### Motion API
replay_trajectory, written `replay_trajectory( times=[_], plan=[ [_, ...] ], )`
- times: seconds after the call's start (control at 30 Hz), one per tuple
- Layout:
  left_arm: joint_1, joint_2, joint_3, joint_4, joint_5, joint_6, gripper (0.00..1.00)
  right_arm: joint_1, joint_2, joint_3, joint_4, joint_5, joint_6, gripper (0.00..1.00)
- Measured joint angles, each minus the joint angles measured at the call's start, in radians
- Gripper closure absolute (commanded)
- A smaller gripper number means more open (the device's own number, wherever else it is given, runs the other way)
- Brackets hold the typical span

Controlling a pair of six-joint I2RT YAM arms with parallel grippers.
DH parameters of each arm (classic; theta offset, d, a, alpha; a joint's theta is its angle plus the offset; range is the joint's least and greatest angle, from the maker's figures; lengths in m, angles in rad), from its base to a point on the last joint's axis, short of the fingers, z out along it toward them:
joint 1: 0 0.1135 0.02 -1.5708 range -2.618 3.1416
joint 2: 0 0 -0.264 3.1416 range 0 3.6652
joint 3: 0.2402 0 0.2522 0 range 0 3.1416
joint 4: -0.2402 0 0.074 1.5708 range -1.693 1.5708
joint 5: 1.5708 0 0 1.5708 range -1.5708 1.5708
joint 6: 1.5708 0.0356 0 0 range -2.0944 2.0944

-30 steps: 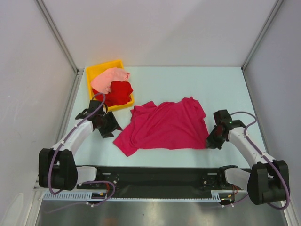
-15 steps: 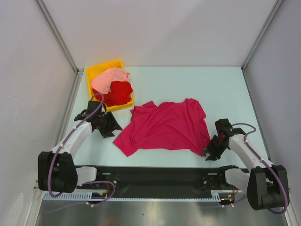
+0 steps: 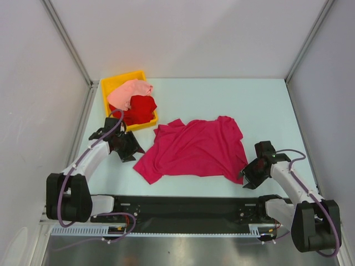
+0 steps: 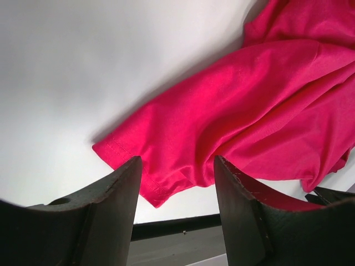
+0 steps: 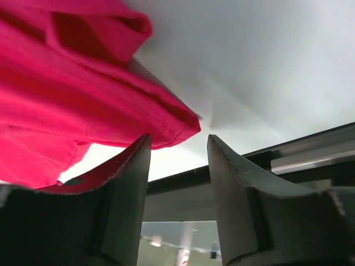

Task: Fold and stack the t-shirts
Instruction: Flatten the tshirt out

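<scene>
A magenta-crimson t-shirt (image 3: 194, 148) lies spread and rumpled on the table's middle. A bright red t-shirt (image 3: 140, 108) and a pale salmon-pink t-shirt (image 3: 128, 92) are heaped in the yellow bin (image 3: 113, 85). My left gripper (image 3: 133, 152) is open just left of the spread shirt's lower-left sleeve (image 4: 138, 172), with nothing between its fingers. Over at the shirt's lower-right corner (image 5: 177, 124), my right gripper (image 3: 244, 178) is open and empty, the hem lying just beyond its fingertips (image 5: 138, 160).
The yellow bin stands at the back left, close behind my left arm. A black rail (image 3: 183, 206) runs along the table's near edge. Grey walls (image 3: 33, 83) close in the left, the right and the back.
My right gripper has dragged the shirt's lower-right corner toward the near edge, then opened and let it go. The left gripper has barely moved.
</scene>
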Motion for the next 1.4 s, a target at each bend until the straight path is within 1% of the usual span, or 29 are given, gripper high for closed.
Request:
replay_trajectory(
  times=[0.03, 0.13, 0.27, 0.4, 0.57, 0.67, 0.73, 0.77, 0.8, 0.83, 0.87, 0.9, 0.93, 1.03, 1.07, 1.13, 1.3, 1.33, 1.4],
  plan=[
    [0.0, 0.006, 0.005, -0.001, 0.0, 0.002, 0.4, 0.0, -0.002, -0.006, 0.003, 0.003, 0.017, 0.53],
    [0.001, 0.016, 0.011, -0.002, 0.0, 0.007, 0.4, -0.007, -0.016, -0.035, 0.019, 0.006, 0.065, 0.55],
    [0.003, 0.016, 0.015, -0.005, 0.0, 0.007, 0.39, -0.024, -0.042, -0.072, 0.025, 0.004, 0.119, 0.56],
    [0.009, 0.016, 0.018, -0.006, 0.0, 0.008, 0.39, -0.035, -0.049, -0.08, 0.032, 0.003, 0.161, 0.61],
    [0.019, 0.013, 0.018, -0.007, 0.0, 0.011, 0.39, -0.043, -0.048, -0.082, 0.042, -0.001, 0.18, 0.6],
    [0.025, 0.008, 0.018, -0.007, 0.0, 0.017, 0.39, -0.045, -0.04, -0.081, 0.051, -0.002, 0.183, 0.57],
    [0.029, 0.003, 0.018, -0.007, 0.001, 0.018, 0.39, -0.045, -0.032, -0.077, 0.053, -0.002, 0.188, 0.62],
    [0.03, -0.002, 0.018, -0.008, 0.0, 0.018, 0.39, -0.046, -0.028, -0.076, 0.053, -0.002, 0.189, 0.68],
    [0.032, -0.006, 0.018, -0.008, 0.0, 0.018, 0.39, -0.047, -0.026, -0.076, 0.055, 0.002, 0.189, 0.74],
    [0.034, -0.011, 0.018, -0.01, -0.001, 0.017, 0.39, -0.049, -0.025, -0.076, 0.056, 0.005, 0.19, 0.88],
    [0.035, -0.018, 0.018, -0.012, -0.003, 0.017, 0.4, -0.053, -0.023, -0.076, 0.06, 0.013, 0.191, 0.95],
    [0.038, -0.023, 0.018, -0.014, -0.005, 0.017, 0.4, -0.056, -0.02, -0.076, 0.065, 0.015, 0.192, 1.0],
    [0.04, -0.027, 0.018, -0.017, -0.01, 0.017, 0.44, -0.057, -0.018, -0.076, 0.067, 0.016, 0.191, 1.0],
    [0.055, -0.028, 0.011, -0.021, -0.021, 0.013, 0.48, -0.058, -0.019, -0.066, 0.066, 0.034, 0.171, 1.0],
    [0.061, -0.028, 0.003, -0.021, -0.025, 0.011, 0.46, -0.059, -0.019, -0.056, 0.064, 0.05, 0.161, 1.0],
    [0.069, -0.019, -0.019, -0.022, -0.036, 0.004, 0.46, -0.06, -0.019, -0.035, 0.064, 0.073, 0.138, 1.0],
    [0.097, 0.033, -0.093, -0.027, -0.068, -0.022, 0.48, -0.06, -0.019, -0.01, 0.074, 0.092, 0.104, 1.0],
    [0.098, 0.034, -0.109, -0.032, -0.077, -0.029, 0.44, -0.06, -0.019, -0.01, 0.073, 0.092, 0.1, 1.0],
    [0.098, 0.034, -0.13, -0.037, -0.095, -0.036, 0.42, -0.06, -0.019, -0.01, 0.074, 0.091, 0.095, 1.0]
  ],
)
